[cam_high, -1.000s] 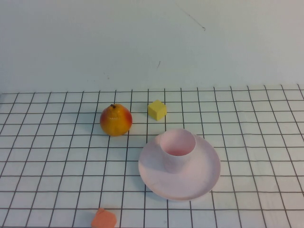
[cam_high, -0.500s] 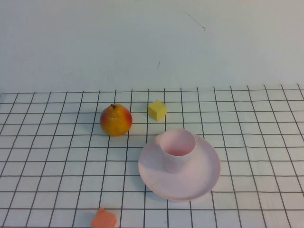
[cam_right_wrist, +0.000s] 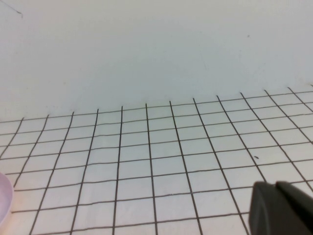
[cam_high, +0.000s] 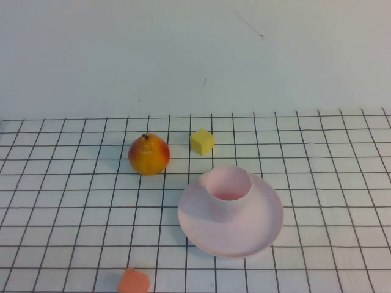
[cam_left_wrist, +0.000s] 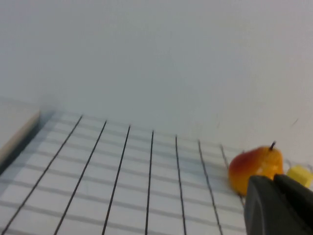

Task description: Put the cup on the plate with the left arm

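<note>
The pale pink cup (cam_high: pixel 228 191) stands upright on the pale pink plate (cam_high: pixel 263 229), a little left of its middle, in the high view. Neither arm shows in the high view. My left gripper (cam_left_wrist: pixel 274 180) shows only in the left wrist view, shut and empty, pulled back well away from the cup, with the pear beyond its tips. My right gripper (cam_right_wrist: pixel 275 185) shows only in the right wrist view, shut and empty over bare grid cloth. A sliver of the plate (cam_right_wrist: pixel 4 200) sits at that view's edge.
A red-yellow pear (cam_high: pixel 148 154) and a yellow cube (cam_high: pixel 201 141) sit behind the plate on the gridded cloth; both also show in the left wrist view, the pear (cam_left_wrist: pixel 252 166) and the cube (cam_left_wrist: pixel 299 175). An orange piece (cam_high: pixel 133 281) lies near the front edge.
</note>
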You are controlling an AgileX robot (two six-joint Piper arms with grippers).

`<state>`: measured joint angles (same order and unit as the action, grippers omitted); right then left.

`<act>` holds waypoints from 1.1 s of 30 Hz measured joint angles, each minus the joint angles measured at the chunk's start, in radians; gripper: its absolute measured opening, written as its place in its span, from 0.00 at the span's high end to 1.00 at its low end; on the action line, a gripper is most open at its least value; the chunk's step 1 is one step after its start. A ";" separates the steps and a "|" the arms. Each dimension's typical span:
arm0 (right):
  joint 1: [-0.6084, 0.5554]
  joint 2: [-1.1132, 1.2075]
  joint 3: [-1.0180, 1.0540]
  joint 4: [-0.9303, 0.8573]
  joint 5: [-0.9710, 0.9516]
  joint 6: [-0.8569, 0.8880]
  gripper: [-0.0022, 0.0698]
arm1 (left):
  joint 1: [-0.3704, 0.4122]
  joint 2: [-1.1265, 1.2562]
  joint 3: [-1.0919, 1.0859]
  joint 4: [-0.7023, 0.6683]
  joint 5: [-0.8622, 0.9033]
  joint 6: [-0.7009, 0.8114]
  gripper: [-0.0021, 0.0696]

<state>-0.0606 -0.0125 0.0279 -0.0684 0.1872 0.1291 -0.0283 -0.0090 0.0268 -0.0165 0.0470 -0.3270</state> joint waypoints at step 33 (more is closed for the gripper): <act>0.000 0.000 0.000 0.000 0.000 0.004 0.97 | -0.027 0.000 -0.004 0.003 0.286 0.296 0.97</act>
<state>-0.0606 -0.0125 0.0279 -0.0684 0.1872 0.1333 -0.0555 -0.0090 0.0231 -0.0130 0.3333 -0.0308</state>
